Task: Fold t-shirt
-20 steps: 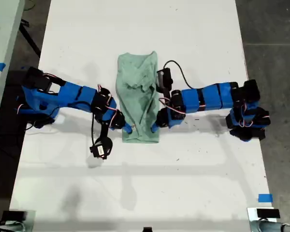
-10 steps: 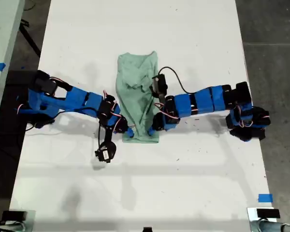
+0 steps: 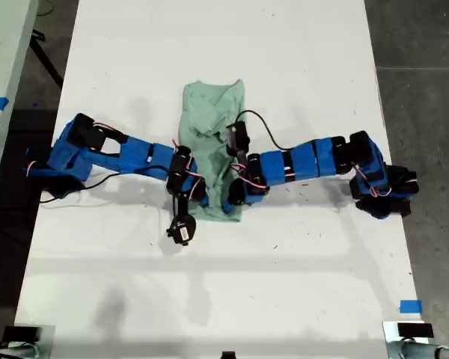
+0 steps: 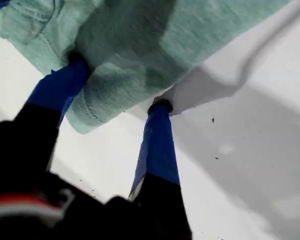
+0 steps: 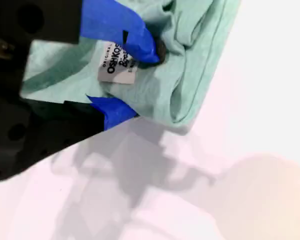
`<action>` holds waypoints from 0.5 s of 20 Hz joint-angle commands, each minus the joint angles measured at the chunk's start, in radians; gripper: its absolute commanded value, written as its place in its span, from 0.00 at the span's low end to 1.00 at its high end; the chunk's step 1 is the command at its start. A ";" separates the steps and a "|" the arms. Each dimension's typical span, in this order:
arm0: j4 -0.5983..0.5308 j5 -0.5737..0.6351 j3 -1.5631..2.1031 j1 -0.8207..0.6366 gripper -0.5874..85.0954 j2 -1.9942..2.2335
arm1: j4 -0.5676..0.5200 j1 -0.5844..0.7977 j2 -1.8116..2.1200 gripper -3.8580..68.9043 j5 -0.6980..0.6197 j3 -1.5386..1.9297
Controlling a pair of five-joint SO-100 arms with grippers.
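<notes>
Closest to the lens, my first gripper [image 4: 118,83] is at a hemmed corner of the t-shirt [image 3: 213,127]. One blue finger is on top of the cloth and the other touches the edge. The fingers stand apart with the corner draped between them, and I cannot tell whether they have actually bitten. A shadow lies on the worktop [image 3: 284,284] below that corner, so I judge the corner is raised a little, which is where I want it for turning the end over.

My second gripper [image 5: 145,82] is on the same end, beside the sewn-in label [image 5: 117,65]. Its fingers are closing on a thick fold: cloth bunches against the upper finger and the lower one sits under the edge. Taking several layers at once should keep the folded stack together when it moves (a thin pinch would let the under layers slide).

In the exterior view both arms reach in from opposite sides and meet at the end of the shirt nearest that view's bottom edge. I can't match either arm to a wrist camera with confidence. Holding the two corners of one end makes sense, since it lets that edge travel level.

Farther off, the shirt lies as a narrow strip along the middle of the worktop, its sides already turned in and its far end flat and untouched. I judge that the fold of the near end toward the far end is the step in hand. The risk is one corner slipping and leaving the edge skewed
</notes>
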 commanded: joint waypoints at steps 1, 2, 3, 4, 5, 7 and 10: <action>0.048 -0.002 -0.058 -0.018 0.04 -0.023 | -0.005 0.002 -0.018 0.41 -0.014 -0.069; 0.048 0.000 -0.058 -0.018 0.01 -0.025 | -0.005 0.002 -0.025 0.33 -0.015 -0.072; 0.049 0.000 -0.058 -0.015 0.01 -0.025 | 0.008 0.003 -0.035 0.19 -0.006 -0.083; 0.049 0.002 -0.060 -0.011 0.01 -0.025 | 0.029 0.005 -0.046 0.06 0.006 -0.101; 0.049 -0.003 -0.060 -0.005 0.01 -0.023 | 0.035 0.005 -0.046 0.04 0.012 -0.104; 0.051 -0.012 -0.060 0.014 0.01 0.003 | 0.049 0.000 -0.040 0.04 0.012 -0.127; 0.075 -0.018 -0.060 0.048 0.01 0.072 | 0.109 -0.014 0.020 0.04 0.029 -0.149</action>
